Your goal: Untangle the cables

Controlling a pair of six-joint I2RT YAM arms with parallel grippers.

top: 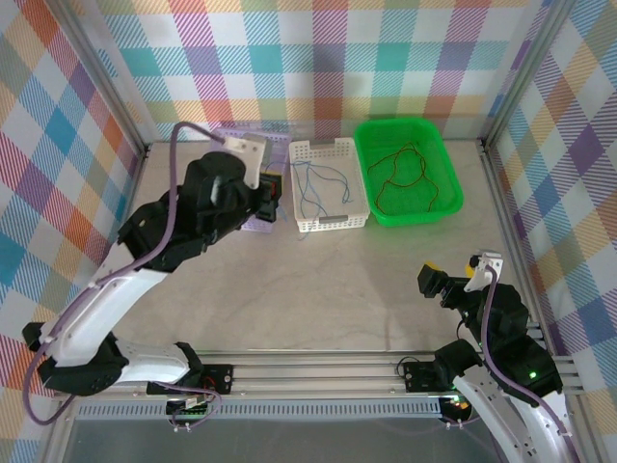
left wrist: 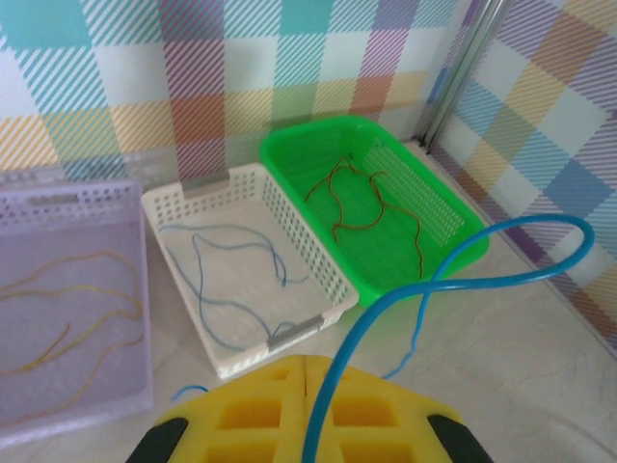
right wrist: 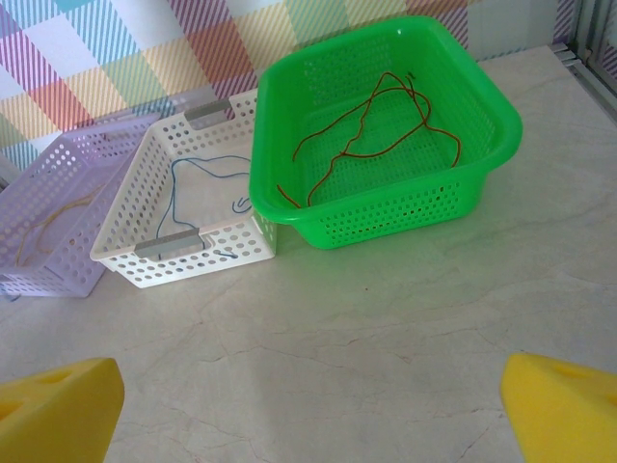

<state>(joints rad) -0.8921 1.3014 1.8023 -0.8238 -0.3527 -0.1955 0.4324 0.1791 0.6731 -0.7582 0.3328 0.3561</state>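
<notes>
— Blue is what the left gripper (left wrist: 307, 371) has: its 2 yellow fingers (left wrist: 241, 415) are pressed together on 1 blue cable (left wrist: 482, 281). Do you see it the same way?

— Yes, in the left wrist view the cable comes up out of the seam between the fingers, arcs to the right in a wide loop, then drops back, and its free end hangs over the marble table (right wrist: 366, 318) in front of the white basket (right wrist: 193, 265).

— And the other cables?

— Sorted by colour into 3 baskets along the back wall. More blue cables (left wrist: 231, 229) lie loose in the white basket, in the middle. Red-brown cables (right wrist: 352, 130) curl on the floor of the green basket (right wrist: 386, 207), touching the white one on its right. Yellow cables (left wrist: 87, 258) lie in the purple basket (left wrist: 145, 318) on the left.

— The right gripper (right wrist: 308, 405)?

— Spread wide and holding nothing. From above it sits at the near right of the table, well apart from the baskets, and its camera looks across bare marble toward them.

— Where is the left arm from above?

— Stretched forward, its gripper just left of the white basket.
</notes>
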